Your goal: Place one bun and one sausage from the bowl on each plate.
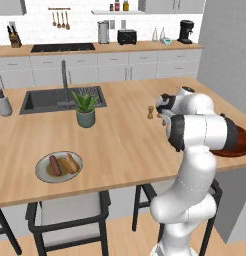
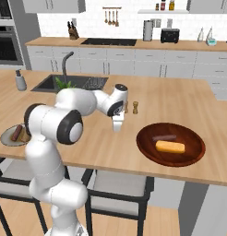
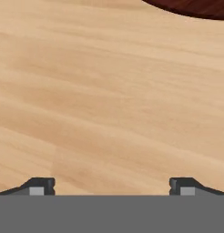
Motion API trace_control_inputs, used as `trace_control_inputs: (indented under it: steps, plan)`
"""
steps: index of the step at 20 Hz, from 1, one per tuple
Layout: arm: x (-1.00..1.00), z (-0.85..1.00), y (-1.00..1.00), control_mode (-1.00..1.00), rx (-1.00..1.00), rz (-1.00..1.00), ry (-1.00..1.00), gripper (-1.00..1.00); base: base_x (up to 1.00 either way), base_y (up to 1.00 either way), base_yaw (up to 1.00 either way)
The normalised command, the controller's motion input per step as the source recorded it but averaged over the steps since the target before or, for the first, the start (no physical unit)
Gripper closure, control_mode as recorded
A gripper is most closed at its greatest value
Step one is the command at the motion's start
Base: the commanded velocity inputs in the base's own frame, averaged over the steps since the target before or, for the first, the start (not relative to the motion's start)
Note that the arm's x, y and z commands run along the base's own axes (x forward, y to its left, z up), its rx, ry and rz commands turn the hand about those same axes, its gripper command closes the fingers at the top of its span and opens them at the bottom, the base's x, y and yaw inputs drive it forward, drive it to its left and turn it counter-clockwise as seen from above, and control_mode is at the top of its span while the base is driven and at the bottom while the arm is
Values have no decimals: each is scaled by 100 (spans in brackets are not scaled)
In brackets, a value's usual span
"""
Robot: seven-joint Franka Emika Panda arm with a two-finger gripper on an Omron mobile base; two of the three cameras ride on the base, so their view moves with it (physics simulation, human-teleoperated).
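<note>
No readable text, labels, brand marks, numbers or signs anywhere. Bottles on the shelf (image 2: 164,10) above the toaster (image 2: 170,35) are too small to make out any print; the toaster and the appliances beside it show blank faces.

— What do we find around the gripper (image 2: 118,125)?

— We find it hanging open over bare island counter (image 2: 194,106), nothing between its tips. The wooden bowl (image 2: 191,156) sits near, across open wood, its rim low and unobstructed from above.

— Any obstacles?

— We note two small shakers (image 2: 135,108) just behind the gripper. Toward the olive-centred plate (image 1: 43,172), we see a wide bare stretch; the potted plant (image 1: 85,110) and faucet (image 1: 65,82) stand farther back.
</note>
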Motion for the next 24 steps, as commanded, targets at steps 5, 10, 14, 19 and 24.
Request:
trace_control_inputs:
  steps: [5,10,14,19,24]
  plan:
    - [-28,-2,-66,-100,0,-9,0,-100,0,0,0]
    - [-47,0,-58,-100,0,-5,0,-100,0,0,0]
    - [-9,0,-75,-100,0,-6,4,-100,0,0,0]
    - [2,0,-75,-100,0,-3,7,-100,0,0,0]
    - [3,0,-61,-100,0,-1,6,-100,0,0,0]
